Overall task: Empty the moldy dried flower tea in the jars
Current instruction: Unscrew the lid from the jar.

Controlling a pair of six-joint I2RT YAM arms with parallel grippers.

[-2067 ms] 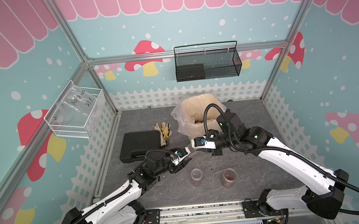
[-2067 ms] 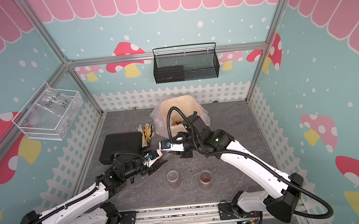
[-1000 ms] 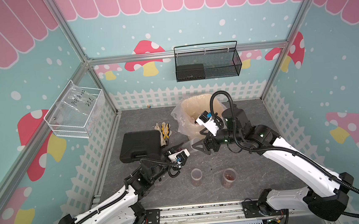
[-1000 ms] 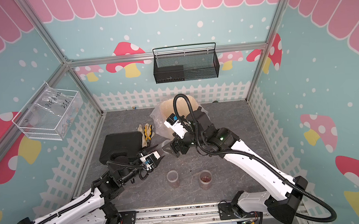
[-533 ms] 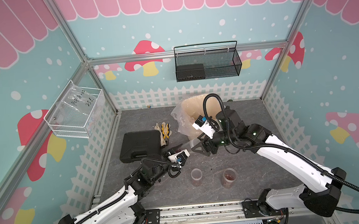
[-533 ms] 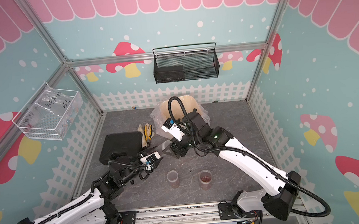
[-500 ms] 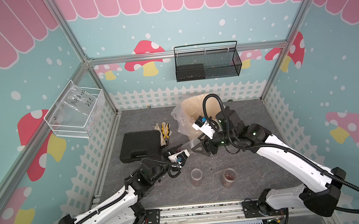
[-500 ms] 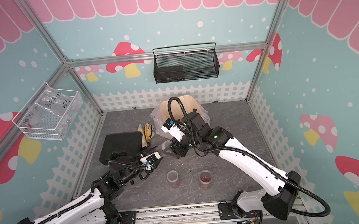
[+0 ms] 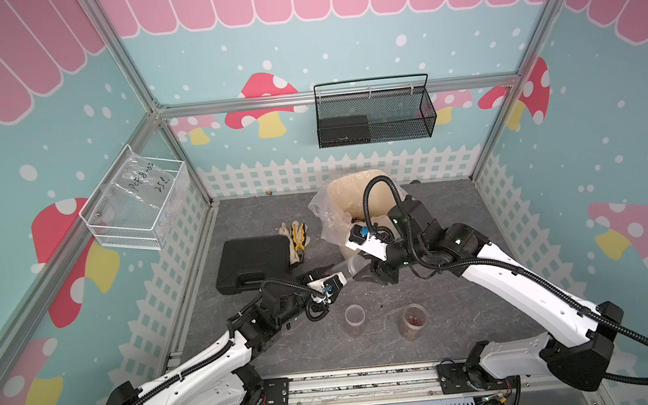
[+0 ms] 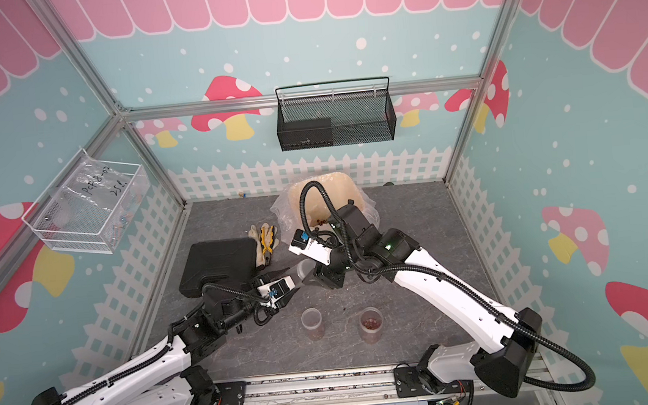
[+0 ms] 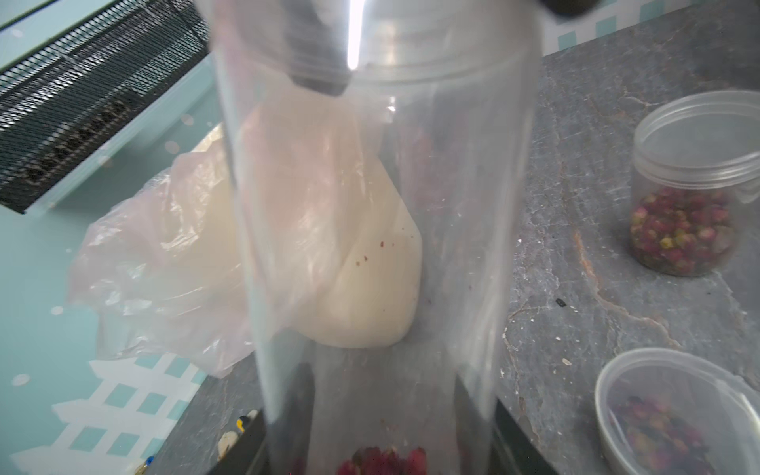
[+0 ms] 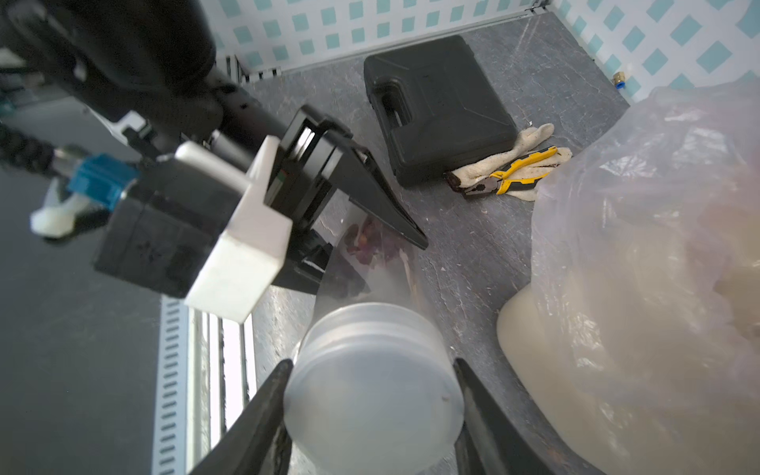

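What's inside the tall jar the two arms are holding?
A small clump of reddish dried buds at the base end of the tall jar; the rest looks empty. The left gripper covers part of that base.

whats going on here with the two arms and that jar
The left end effector is clamped on the base of a tall jar, held off the table and tipped sideways, with a little dried flower tea at its bottom. The right end effector has its fingers against both sides of the lid, apparently to unscrew it. Two more jars with tea stand on the table, and the lined cream bin waits behind.
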